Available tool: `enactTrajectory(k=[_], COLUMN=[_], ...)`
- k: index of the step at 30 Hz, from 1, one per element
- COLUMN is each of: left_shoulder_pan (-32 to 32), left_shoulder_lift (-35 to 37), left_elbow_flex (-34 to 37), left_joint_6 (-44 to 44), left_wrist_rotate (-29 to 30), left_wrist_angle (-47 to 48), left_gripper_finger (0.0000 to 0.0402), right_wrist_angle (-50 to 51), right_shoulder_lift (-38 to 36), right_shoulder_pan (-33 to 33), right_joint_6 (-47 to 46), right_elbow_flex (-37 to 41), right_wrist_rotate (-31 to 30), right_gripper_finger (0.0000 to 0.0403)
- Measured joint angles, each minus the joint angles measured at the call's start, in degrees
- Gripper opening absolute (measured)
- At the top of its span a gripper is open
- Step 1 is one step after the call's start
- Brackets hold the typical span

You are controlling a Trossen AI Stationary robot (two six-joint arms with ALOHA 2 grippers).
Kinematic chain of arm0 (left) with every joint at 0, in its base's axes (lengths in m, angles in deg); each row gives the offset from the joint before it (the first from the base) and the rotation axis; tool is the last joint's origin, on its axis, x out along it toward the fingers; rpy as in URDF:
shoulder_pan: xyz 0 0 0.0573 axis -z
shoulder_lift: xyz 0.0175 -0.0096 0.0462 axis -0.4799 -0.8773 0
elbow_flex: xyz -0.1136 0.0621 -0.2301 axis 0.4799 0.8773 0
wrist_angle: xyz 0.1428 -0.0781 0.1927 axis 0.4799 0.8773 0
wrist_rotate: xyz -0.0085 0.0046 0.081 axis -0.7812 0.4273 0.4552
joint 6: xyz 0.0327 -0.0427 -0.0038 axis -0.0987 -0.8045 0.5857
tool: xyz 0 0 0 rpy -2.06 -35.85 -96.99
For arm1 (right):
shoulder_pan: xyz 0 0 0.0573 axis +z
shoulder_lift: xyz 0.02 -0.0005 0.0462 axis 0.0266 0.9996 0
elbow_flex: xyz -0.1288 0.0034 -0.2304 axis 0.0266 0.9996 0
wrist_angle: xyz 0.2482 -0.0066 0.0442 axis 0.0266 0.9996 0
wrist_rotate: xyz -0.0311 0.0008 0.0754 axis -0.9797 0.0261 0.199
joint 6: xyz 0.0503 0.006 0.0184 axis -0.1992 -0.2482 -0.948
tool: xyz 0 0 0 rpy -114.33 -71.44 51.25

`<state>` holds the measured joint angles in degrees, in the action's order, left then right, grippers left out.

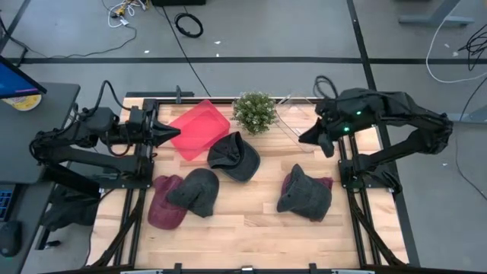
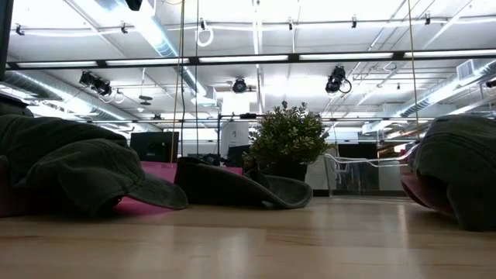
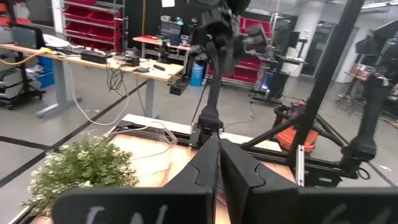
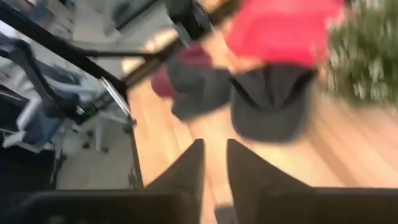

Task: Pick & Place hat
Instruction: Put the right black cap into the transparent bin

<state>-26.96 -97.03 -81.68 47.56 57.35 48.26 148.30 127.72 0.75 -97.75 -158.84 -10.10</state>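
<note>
Five hats: all on my table, three dark grey and two maroon, floppy caps with brims, none of them in either of my grippers.
Middle hat [image 1: 234, 156]: dark grey, brim flopped out, crown touching the near corner of the red tray.
Left pair: a dark grey hat [image 1: 195, 191] lies on top of a maroon hat [image 1: 163, 202], covering its right side.
Right pair: another dark grey hat [image 1: 302, 190] sits over a maroon hat [image 1: 326, 185], only a sliver of the maroon one peeking out at the left and right edges.
Red tray [image 1: 198, 129]: flat, shallow, turned at an angle, back-left part of the table; I can't spot anything lying inside it.
Clear bin [image 1: 291, 116]: see-through container just right of the plant, looks to hold nothing, though it's hard to read.
Plant [image 1: 254, 112]: small bushy green thing in a dark pot, between the tray and the clear bin at the back.
Left gripper [image 1: 173, 135]: fingers pinched together on nothing, tip hovering over the left edge of the tray.
Right gripper [image 1: 304, 138]: up in the air by the clear bin, fingers a narrow crack apart in my wrist view, holding nothing.
Table [image 1: 251, 228]: light wood planks.
</note>
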Motion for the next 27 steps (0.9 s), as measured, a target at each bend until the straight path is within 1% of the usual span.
enactTrajectory(k=[4,7,9,11,14,19,23,27], left_shoulder_pan=[0.0,0.0,0.0,0.0,0.0,0.0,0.0,0.0], left_shoulder_lift=[0.0,0.0,0.0,0.0,-0.3,-1.1,-1.6,-1.6], left_elbow_flex=[0.0,0.0,0.0,0.0,0.1,0.2,0.2,0.2], left_joint_6=[0.0,-0.2,-1.0,-1.2,-1.2,-1.1,-1.6,-3.5], left_wrist_rotate=[4.0,6.5,7.1,7.1,7.1,6.3,4.8,4.5], left_wrist_angle=[0.0,0.0,0.0,0.0,-0.1,1.3,3.7,7.6], left_gripper_finger=[0.0021,0.0021,0.0021,0.0021,0.0021,0.0021,0.0022,0.0035], right_wrist_angle=[10.4,17.1,20.4,22.4,23.1,23.6,23.9,23.9], right_shoulder_lift=[2.1,4.5,6.3,8.0,10.6,13.7,14.4,14.4], right_shoulder_pan=[0.0,0.0,0.0,0.0,0.0,0.1,0.3,0.6], right_joint_6=[-5.6,-7.8,-9.9,-11.6,-14.0,-16.6,-18.1,-22.7], right_elbow_flex=[0.0,0.1,0.1,0.1,0.1,0.1,0.1,0.1], right_wrist_rotate=[0.2,-0.2,-0.5,-0.6,-0.5,-0.5,-0.6,-0.5], right_gripper_finger=[0.017,0.023,0.026,0.028,0.0285,0.0274,0.027,0.0269])
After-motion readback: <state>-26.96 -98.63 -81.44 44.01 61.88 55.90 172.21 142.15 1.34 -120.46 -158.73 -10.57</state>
